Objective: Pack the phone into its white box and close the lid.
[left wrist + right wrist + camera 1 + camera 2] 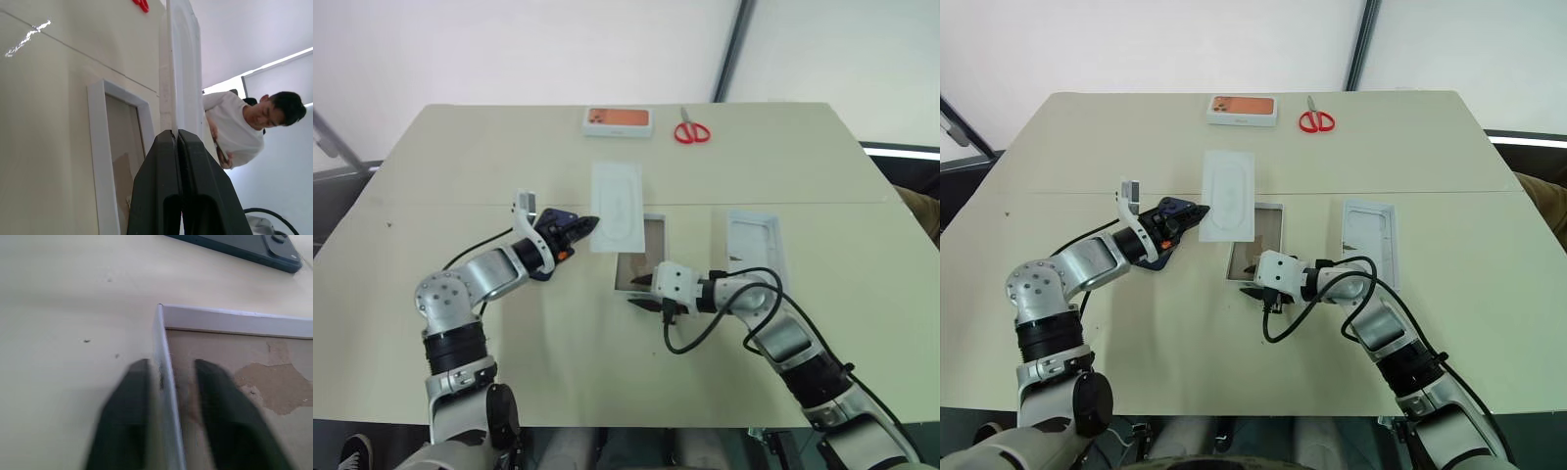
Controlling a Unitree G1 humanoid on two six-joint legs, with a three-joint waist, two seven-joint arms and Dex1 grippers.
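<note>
Nearest, right tool (640, 292) straddles white box (641, 257) wall, jaws parted, mid-surface; left tool (588, 226) pinches flat white card (616, 207); phone (244, 247) lies unpacked beside it, lid (756, 245) off, so everything remains.

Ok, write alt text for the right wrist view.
The right claw straddles the thin white wall of the white box, one black finger outside on the beige table and the other inside over the brownish, patchy floor. The jaws stand apart, not yet pinching the wall. The phone lies beyond the box.
</note>
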